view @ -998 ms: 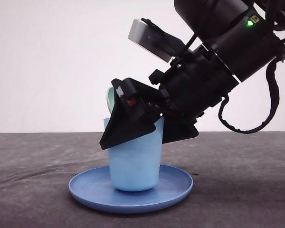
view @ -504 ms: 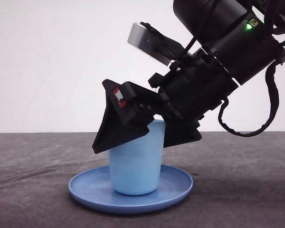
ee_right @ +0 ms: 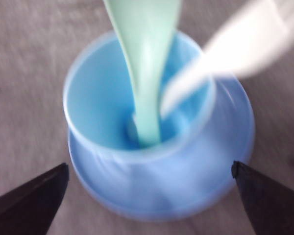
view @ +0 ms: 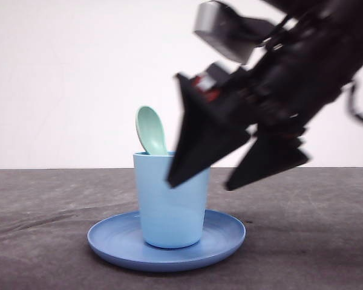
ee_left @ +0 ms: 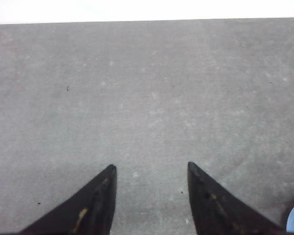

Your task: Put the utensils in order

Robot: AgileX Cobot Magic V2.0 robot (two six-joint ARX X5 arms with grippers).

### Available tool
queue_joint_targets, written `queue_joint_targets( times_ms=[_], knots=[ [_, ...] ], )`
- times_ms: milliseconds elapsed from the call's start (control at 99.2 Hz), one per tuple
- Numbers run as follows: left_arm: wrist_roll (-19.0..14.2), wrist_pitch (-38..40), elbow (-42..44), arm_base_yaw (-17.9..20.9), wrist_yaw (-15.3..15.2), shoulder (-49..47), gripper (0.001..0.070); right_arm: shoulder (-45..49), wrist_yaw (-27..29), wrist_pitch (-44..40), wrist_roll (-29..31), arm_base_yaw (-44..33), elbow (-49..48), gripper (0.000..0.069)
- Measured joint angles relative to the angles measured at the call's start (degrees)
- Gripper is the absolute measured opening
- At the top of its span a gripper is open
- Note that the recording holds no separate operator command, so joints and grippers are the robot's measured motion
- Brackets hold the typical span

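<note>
Both utensils, the mint-green spoon (view: 150, 129) and white fork (ee_right: 235, 49), stand handle-down in the light blue cup (view: 169, 205) on the blue plate (view: 109, 241) (apparently sorted), while the right pincer (view: 202, 184) and left pincer (ee_left: 149, 169) gape empty.

Cup (view: 171, 199) and plate (view: 109, 240): smooth plastic, soft satin sheen. Spoon (view: 150, 130) mint plastic, smooth, slightly glossy; fork (ee_right: 245, 44) white plastic, blurred. Desk (ee_left: 147, 88): matt grey, finely speckled. Right gripper fingers (view: 202, 142): matt black.
</note>
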Motion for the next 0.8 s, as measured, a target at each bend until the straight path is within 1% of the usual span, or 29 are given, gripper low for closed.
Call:
queue_joint_targets(
  times_ms=[182, 323, 454, 545, 696, 797],
  knots=[
    [0.0, -0.02, 0.0, 0.0, 0.0, 0.0, 0.0271, -10.43, 6.05, -12.55, 1.25, -4.48, 0.02, 0.068],
    [0.0, -0.02, 0.0, 0.0, 0.0, 0.0, 0.0271, -16.63, 10.62, -23.85, 2.49, -10.95, 2.82, 0.068],
    [0.0, -0.02, 0.0, 0.0, 0.0, 0.0, 0.0271, -19.87, 10.99, -31.17, 2.54, -18.18, 7.52, 0.068],
    [0.0, -0.37, 0.0, 0.0, 0.0, 0.0, 0.0271, -20.83, 10.99, -34.8, 2.4, -23.32, 10.32, 0.068],
    [-0.02, -1.53, 0.0, 0.0, 0.0, 0.0, 0.0271, -21.09, 10.69, -37.48, 1.36, -31.3, 12.17, 0.068],
    [0.0, -2.27, 0.0, 0.0, 0.0, 0.0, 0.0271, -21.07, 9.38, -39.12, 0.63, -35.17, 12.17, 0.068]
  ],
)
